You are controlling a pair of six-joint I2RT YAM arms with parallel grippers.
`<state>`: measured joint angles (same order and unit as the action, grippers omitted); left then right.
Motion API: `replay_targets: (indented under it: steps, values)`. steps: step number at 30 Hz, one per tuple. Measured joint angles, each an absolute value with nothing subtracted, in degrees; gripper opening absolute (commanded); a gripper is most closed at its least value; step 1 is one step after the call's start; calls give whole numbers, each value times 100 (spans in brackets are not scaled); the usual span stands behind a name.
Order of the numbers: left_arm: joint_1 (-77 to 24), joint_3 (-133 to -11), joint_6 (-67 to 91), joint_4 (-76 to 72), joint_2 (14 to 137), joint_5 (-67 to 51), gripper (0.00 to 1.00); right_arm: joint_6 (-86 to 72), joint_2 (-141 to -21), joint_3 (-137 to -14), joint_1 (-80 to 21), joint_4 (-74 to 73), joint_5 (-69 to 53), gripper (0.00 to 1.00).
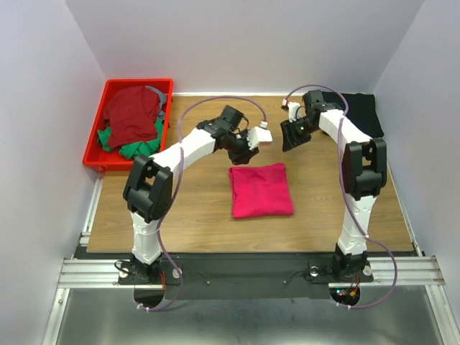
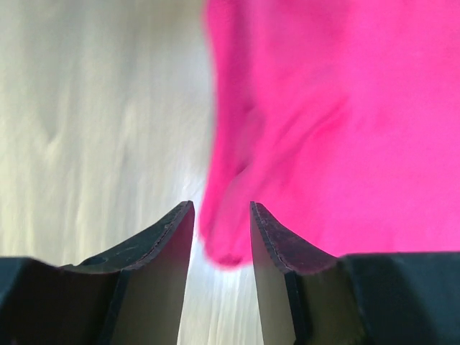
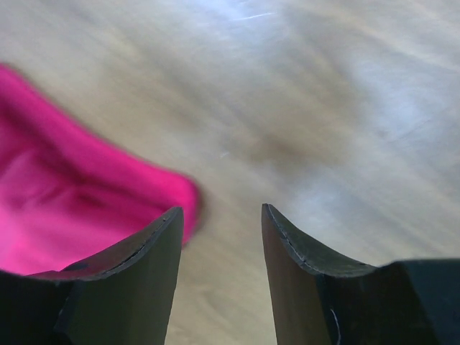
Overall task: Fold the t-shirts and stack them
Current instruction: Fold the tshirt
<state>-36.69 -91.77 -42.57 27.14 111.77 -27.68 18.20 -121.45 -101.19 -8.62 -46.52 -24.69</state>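
Observation:
A bright pink-red t-shirt (image 1: 261,190) lies folded into a rough square in the middle of the table. It also shows in the left wrist view (image 2: 338,122) and in the right wrist view (image 3: 65,208). My left gripper (image 1: 248,147) hovers just above its far left corner, open and empty (image 2: 221,210). My right gripper (image 1: 295,136) hovers above bare wood by its far right corner, open and empty (image 3: 221,212). A black t-shirt (image 1: 363,113) lies at the far right. Dark red (image 1: 131,115) and green (image 1: 136,147) shirts lie in the red bin (image 1: 97,140).
The red plastic bin stands at the far left corner of the wooden table (image 1: 194,215). White walls close the table in at the back and both sides. Purple cables loop over both arms.

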Motion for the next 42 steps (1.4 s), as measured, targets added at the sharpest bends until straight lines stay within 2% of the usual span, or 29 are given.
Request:
replay_targets:
  steps: [5,13,17,27,33,42]
  values:
    - [-3308,-9087,-3828,2637,10829,-2961,49,1839,-11749,-9828,-862,-4792,-2991,52]
    - [-3076,-9000,-3422,2716,10991,-3498,49,2156,-11681,-9465,-858,-4880,-3704,53]
    - [-3022,-9002,-3463,2912,11330,-3706,50,2499,-11681,-9312,-858,-4993,-3752,56]
    - [-2989,-9015,-3642,3236,11784,-3778,48,3072,-11681,-9290,-858,-5194,-3892,56]
    - [-2989,-9105,-3745,3295,11878,-3795,31,3367,-11681,-9288,-858,-5446,-4058,46]
    - [-2987,-9255,-3841,3409,11911,-3841,5,3642,-11681,-9288,-858,-5636,-4101,36]
